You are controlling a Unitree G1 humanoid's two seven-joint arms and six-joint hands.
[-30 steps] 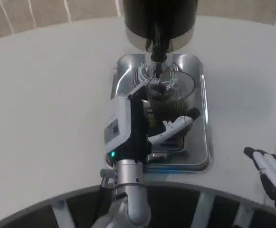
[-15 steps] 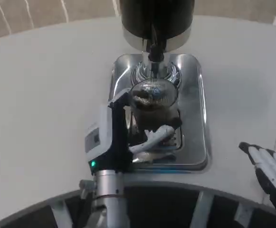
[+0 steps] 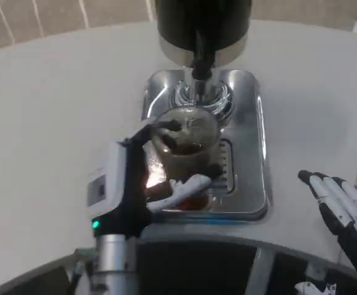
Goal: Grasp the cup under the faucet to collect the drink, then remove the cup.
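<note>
— Head view, change since a second ago?
— Clear ribbed plastic cup [image 3: 187, 144] with dark drink has come away from the black faucet [image 3: 201, 58], toward the near end of the shiny steel drip tray [image 3: 247, 184].
— Count?
— One cup, one faucet, one tray, two hands.
— Hands?
— Left hand [image 3: 142, 184] grasps the cup; right hand [image 3: 341, 212] hovers over the white table [image 3: 49, 135], fingers spread, holding nothing

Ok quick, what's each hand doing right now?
Left hand: holding the cup over the drip tray.
Right hand: open, holding nothing, fingers apart.
</note>
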